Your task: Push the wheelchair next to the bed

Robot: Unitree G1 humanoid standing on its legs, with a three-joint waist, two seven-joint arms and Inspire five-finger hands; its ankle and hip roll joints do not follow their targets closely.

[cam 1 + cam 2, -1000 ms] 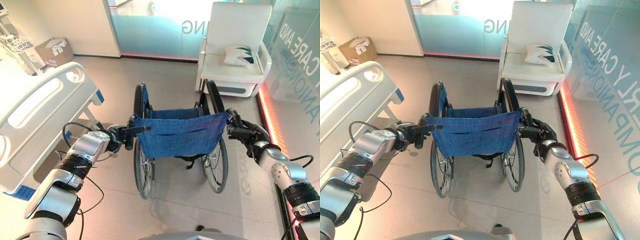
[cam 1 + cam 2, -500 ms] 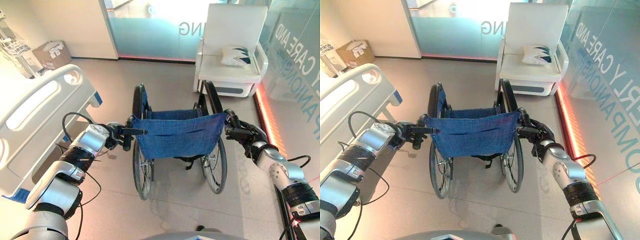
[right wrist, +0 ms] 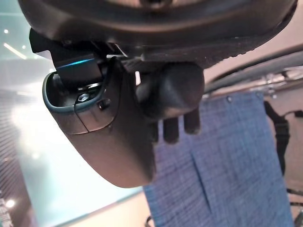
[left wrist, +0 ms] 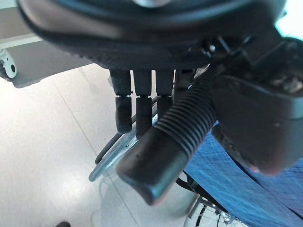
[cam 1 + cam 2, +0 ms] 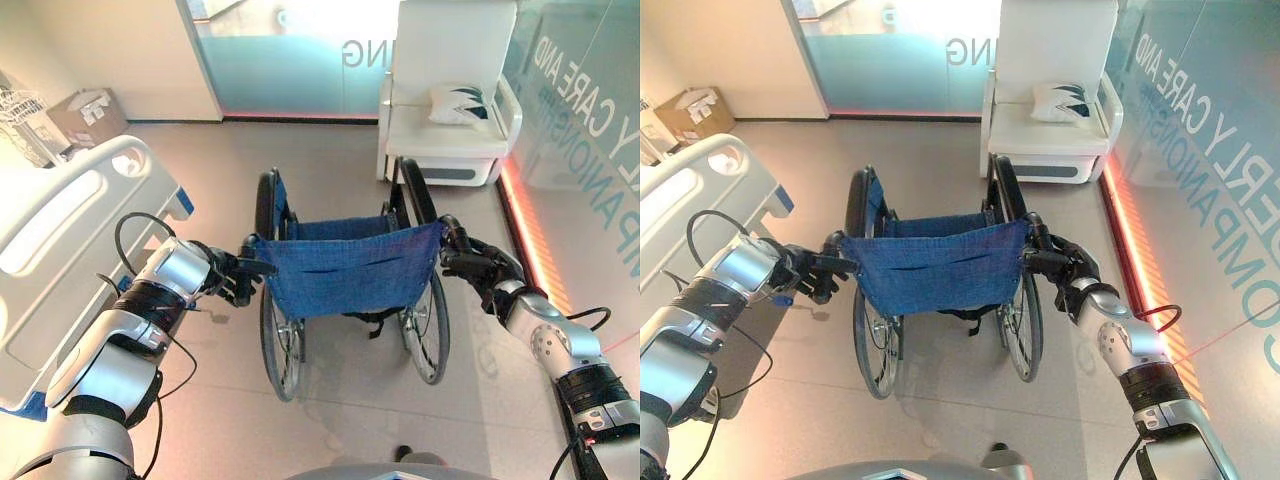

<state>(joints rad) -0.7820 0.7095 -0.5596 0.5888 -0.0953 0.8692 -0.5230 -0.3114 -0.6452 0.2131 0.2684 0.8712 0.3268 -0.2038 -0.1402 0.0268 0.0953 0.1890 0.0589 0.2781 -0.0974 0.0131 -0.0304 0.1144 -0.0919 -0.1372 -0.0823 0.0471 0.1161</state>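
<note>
Wheelchair (image 5: 345, 285) gripped from behind, bed (image 5: 60, 240) on its left.
Left hand (image 5: 232, 278) curls round a ribbed black handle (image 4: 170, 139); right hand (image 5: 478, 268) clasps the opposite grip beside the blue woven backrest (image 5: 935, 268).

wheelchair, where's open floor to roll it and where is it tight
Open floor lies ahead of the wheelchair, between the bed and the white armchair, up to the glass partition. Bare floor also runs between the wheelchair and the glass wall. It is tight by the bed, where the left hand holds the push handle. The right hand grips the other handle.
</note>
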